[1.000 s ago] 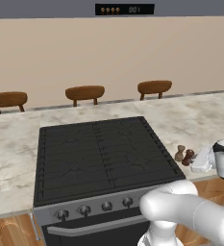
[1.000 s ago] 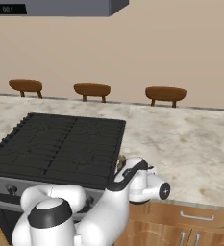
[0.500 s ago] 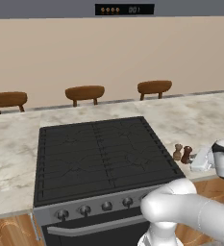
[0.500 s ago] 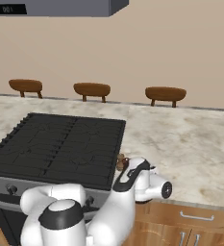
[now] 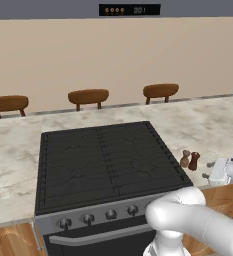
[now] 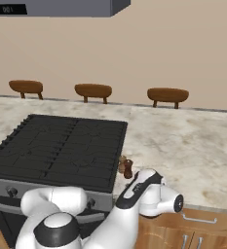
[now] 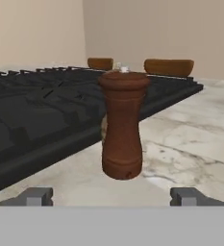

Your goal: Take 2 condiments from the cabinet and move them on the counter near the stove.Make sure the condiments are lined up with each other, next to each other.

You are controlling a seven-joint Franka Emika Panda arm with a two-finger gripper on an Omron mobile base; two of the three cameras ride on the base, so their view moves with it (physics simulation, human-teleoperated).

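Two shakers, light-brown shaker (image 5: 185, 159) touching dark shaker (image 5: 193, 161), upright side by side on counter (image 5: 198, 125) beside stove (image 5: 103, 160) as required; end effector (image 7: 113, 196) spread, gripping nothing.

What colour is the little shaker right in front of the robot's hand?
Dark reddish-brown wood. The shaker shows best in the hand view, standing upright on the counter.
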